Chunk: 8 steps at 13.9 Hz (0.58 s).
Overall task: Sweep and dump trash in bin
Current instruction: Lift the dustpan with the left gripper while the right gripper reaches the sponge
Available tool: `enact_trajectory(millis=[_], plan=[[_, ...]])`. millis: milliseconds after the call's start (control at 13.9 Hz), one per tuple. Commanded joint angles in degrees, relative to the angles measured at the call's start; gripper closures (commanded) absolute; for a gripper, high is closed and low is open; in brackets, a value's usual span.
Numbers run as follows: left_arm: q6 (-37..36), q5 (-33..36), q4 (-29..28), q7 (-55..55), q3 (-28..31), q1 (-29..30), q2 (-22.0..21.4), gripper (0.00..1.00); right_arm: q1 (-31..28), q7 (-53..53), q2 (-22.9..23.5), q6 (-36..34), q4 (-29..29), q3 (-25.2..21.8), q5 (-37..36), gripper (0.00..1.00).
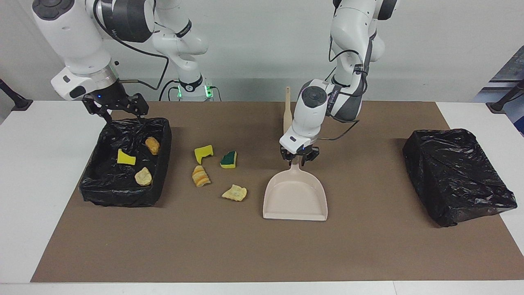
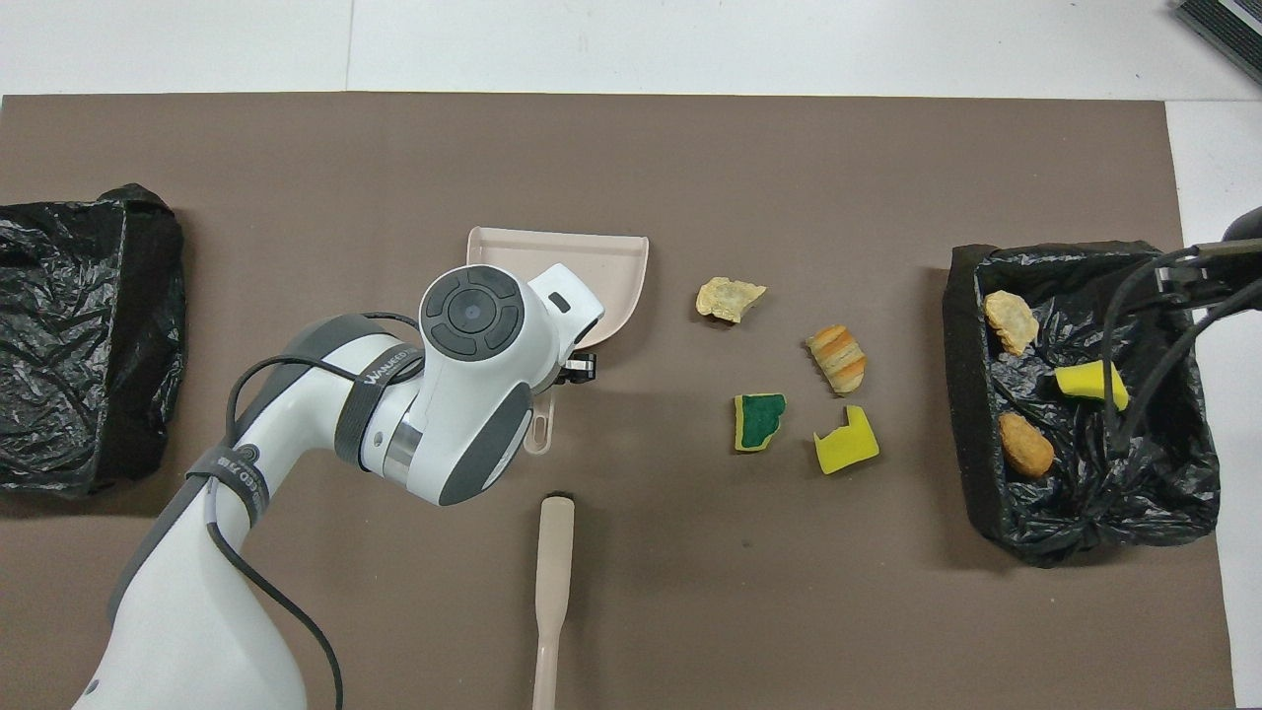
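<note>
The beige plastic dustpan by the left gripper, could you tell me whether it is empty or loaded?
Empty: the beige plastic dustpan shows a bare pan, and four scraps lie beside it on the brown mat.

lettering on left arm [image 2: 389,360] strap, unreadable

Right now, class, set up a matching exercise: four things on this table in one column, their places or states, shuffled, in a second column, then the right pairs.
1. beige plastic dustpan
2. green-topped yellow sponge
3. beige brush
4. open black-lined bin

A. holds three scraps
B. on the mat among loose scraps
C. handle gripped by the left gripper
D. lying untouched, nearer the robots than the dustpan

Pairs: 1-C, 2-B, 3-D, 4-A
</note>
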Motion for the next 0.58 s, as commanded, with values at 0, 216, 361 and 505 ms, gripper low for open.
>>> enact_trajectory(millis=[0, 216, 361, 505], plan=[[0.22, 0.42, -0.91, 0.12, 0.72, 0.01, -1.76, 0.94, -0.47, 0.77, -1.85, -0.41, -1.25, -0.56, 2.14, 0.00], [-3.81, 1.12, -0.21, 7.91, 1.24, 1.23, -3.70, 0.97, -0.30, 1.21, -1.85, 0.20, -1.25, -0.21, 2.32, 0.00], [-6.63, 1.65, 1.28, 20.00, 1.33, 3.25, -4.49, 0.97, 0.23, 1.30, -1.93, 0.38, -1.51, -0.12, 2.23, 0.00], [-9.00, 1.83, 2.42, 32.76, 1.25, 6.59, -6.42, 0.96, 0.23, 1.21, -2.55, 0.03, -1.95, -0.12, 2.23, 0.00]])
